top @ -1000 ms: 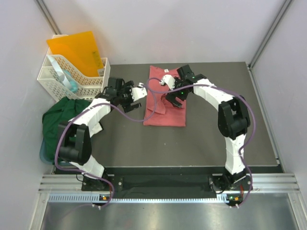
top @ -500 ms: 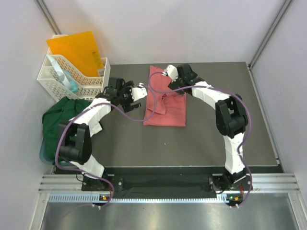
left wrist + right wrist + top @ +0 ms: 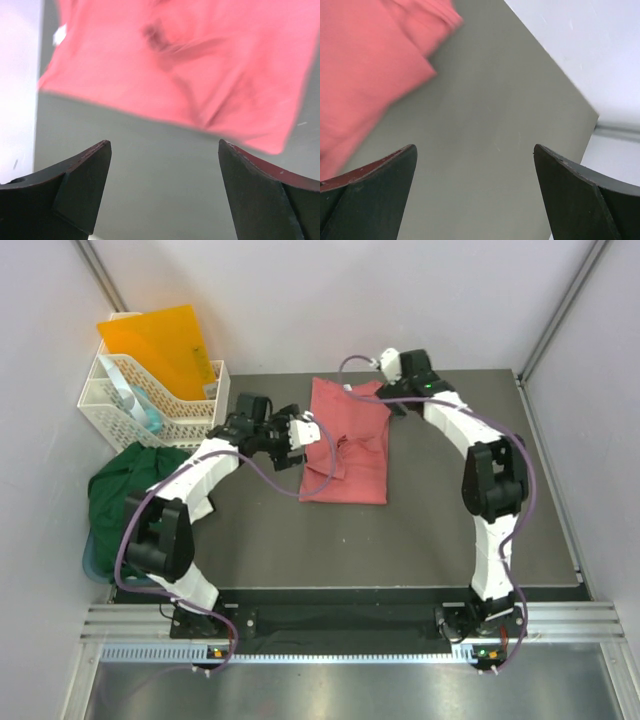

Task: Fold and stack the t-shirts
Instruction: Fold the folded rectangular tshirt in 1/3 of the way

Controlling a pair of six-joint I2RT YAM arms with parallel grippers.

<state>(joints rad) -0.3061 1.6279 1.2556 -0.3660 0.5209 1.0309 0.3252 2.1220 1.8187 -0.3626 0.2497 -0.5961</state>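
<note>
The salmon-pink t-shirt [image 3: 350, 450] lies partly folded and creased in the middle back of the table. My left gripper [image 3: 300, 438] is open and empty just off its left edge. In the left wrist view the shirt [image 3: 190, 65] fills the top, with its white label [image 3: 60, 35], beyond the gripper [image 3: 165, 152]. My right gripper [image 3: 396, 400] is open and empty at the shirt's back right corner. The right wrist view shows that corner [image 3: 375, 55] left of the gripper [image 3: 475, 152], over bare table. The dark green t-shirt [image 3: 125, 485] lies heaped at the table's left edge.
A white plastic basket [image 3: 150, 405] with an orange folder [image 3: 160, 345] stands at the back left. Walls close in the back and both sides. The table's back right edge [image 3: 592, 122] is near my right gripper.
My right gripper has moved from over the shirt's middle to its back right corner, and that corner now lies spread further out. My left gripper has moved right, up to the shirt's left edge.
</note>
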